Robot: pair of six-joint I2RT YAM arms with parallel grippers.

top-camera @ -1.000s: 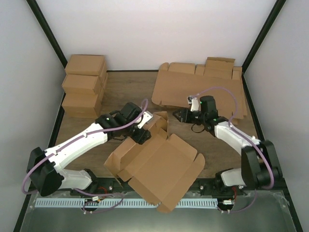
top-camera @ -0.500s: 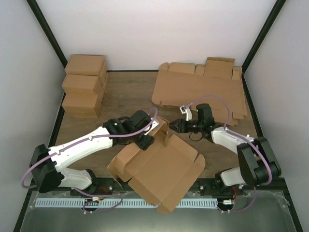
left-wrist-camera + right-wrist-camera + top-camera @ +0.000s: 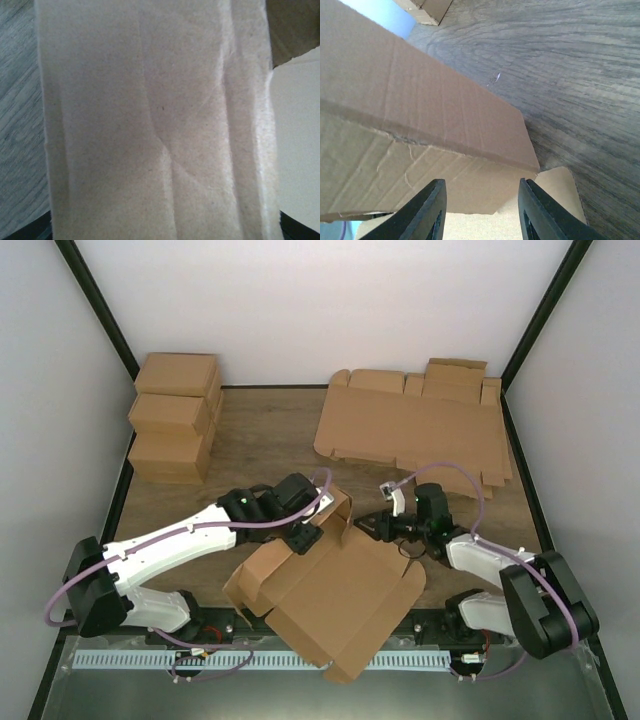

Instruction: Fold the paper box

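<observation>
Brown paper box (image 3: 335, 590) lies half-folded on the table (image 3: 265, 435); right gripper (image 3: 481, 212) gapes beside a raised flap (left gripper (image 3: 306, 532) meets cardboard, grip impossible to tell).

The paper box (image 3: 335, 595) lies front-centre, blank sheaf (image 3: 410, 425) behind-right, stacked boxes (image 3: 175, 415) behind-left.

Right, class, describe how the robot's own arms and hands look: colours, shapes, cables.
Both arms are alike: the left arm and right arm have white, rounded links joined by bulky black joints. A purple cable loops along each. The right hand has two flat black fingers; the left hand is black too.
</observation>
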